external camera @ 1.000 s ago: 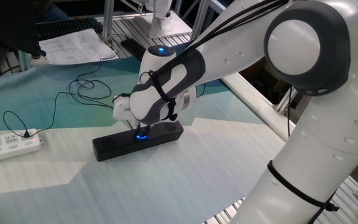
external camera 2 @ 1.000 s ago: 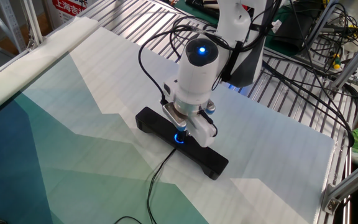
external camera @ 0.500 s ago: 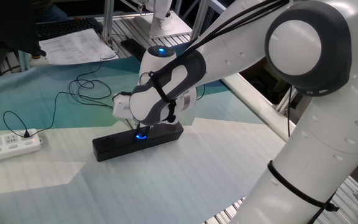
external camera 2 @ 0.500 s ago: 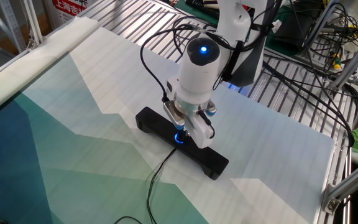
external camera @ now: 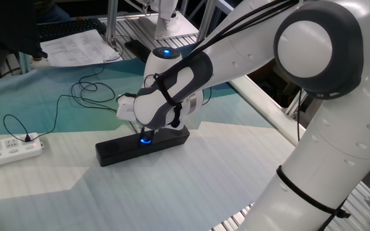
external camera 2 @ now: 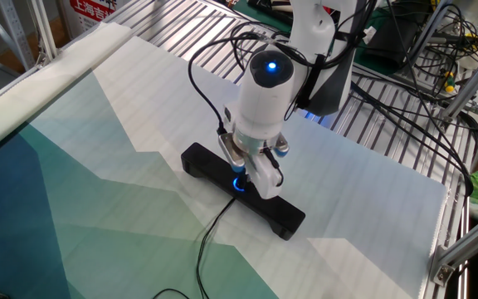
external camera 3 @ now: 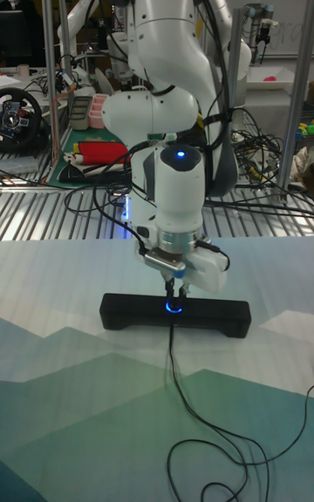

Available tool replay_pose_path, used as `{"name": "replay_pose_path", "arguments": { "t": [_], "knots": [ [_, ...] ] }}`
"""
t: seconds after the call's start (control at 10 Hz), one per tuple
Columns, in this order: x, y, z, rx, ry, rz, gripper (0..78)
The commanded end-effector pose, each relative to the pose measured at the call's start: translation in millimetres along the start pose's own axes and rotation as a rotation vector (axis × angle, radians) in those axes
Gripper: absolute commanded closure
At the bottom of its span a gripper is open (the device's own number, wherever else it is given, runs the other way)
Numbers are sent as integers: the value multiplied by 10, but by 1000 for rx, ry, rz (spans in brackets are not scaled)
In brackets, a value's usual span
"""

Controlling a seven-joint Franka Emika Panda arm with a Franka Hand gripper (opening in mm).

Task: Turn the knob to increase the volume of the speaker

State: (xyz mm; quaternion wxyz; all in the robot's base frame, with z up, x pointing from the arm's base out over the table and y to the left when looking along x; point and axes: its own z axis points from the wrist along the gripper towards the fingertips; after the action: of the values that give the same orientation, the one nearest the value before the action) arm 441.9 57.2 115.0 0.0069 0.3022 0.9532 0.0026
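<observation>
Reading labels first: red-and-white sign with characters at the top edge of the other fixed view, too small to read; printed papers (external camera: 76, 48) at the back of one fixed view, text not legible. No brand visible on the speaker (external camera: 141, 145), a long black bar lying flat on the surface (external camera 2: 98, 149), which is covered in a white and teal mountain-pattern mat. Knob (external camera 3: 174, 308) sits on the speaker's top near mid-length, blue ring glowing. Gripper (external camera 3: 175, 291) points straight down right over the knob; jaws narrowed around it, fingers (external camera 3: 180, 291) reach down to the blue ring, looks clamped on the knob, though exact contact is hard to see. Thin black cable (external camera 3: 179, 380) leaves the speaker's front below the knob and trails across the mat. White power strip (external camera: 8, 151) lies well apart from the speaker, at the left edge of one fixed view, with a black plug in it.
</observation>
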Motion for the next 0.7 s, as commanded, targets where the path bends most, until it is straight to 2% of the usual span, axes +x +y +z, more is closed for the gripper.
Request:
{"name": "replay_pose_path", "arguments": {
  "t": [0.1, 0.4, 0.5, 0.7],
  "knots": [
    [1, 12, -8, -1, 0, 119, 764],
    [1, 12, -8, 3, -5, 167, 764],
    [1, 12, -8, 5, -9, 227, 764],
    [1, 12, -8, 5, -10, 269, 764]
  ]
}}
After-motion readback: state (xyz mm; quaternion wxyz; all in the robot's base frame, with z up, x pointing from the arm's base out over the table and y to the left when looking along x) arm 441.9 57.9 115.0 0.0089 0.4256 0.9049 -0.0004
